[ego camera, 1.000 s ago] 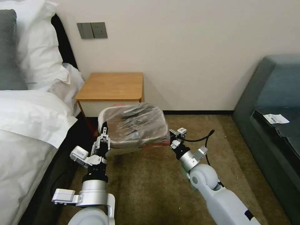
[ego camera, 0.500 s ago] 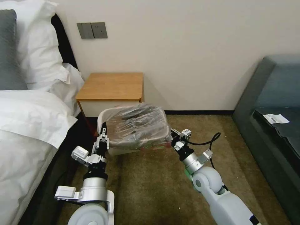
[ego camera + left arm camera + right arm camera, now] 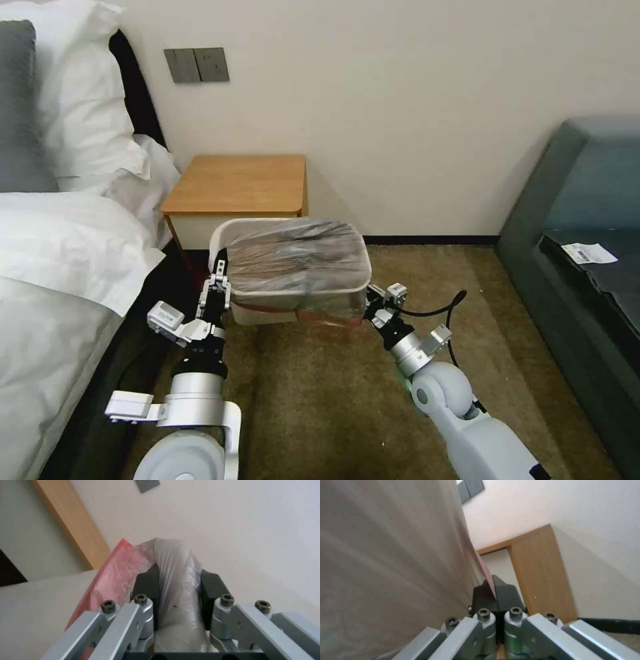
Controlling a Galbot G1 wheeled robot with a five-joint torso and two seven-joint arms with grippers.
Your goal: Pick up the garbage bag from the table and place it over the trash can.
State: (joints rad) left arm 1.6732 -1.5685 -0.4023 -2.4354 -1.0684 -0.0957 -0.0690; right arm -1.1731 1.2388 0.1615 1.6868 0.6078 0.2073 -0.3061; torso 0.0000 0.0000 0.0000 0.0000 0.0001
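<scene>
**Bag stretched over the bin, both tools gripping**

The left tool (image 3: 219, 279) is clamped on the garbage bag (image 3: 297, 257) and the trash can (image 3: 223, 237)'s rim at the 9 o'clock side; the right tool (image 3: 369, 308) pinches the bag's red edge at about 4 o'clock. The bag covers most of the can's mouth. The tabletop (image 3: 237, 183) stands at 12 o'clock, just behind the can.
</scene>
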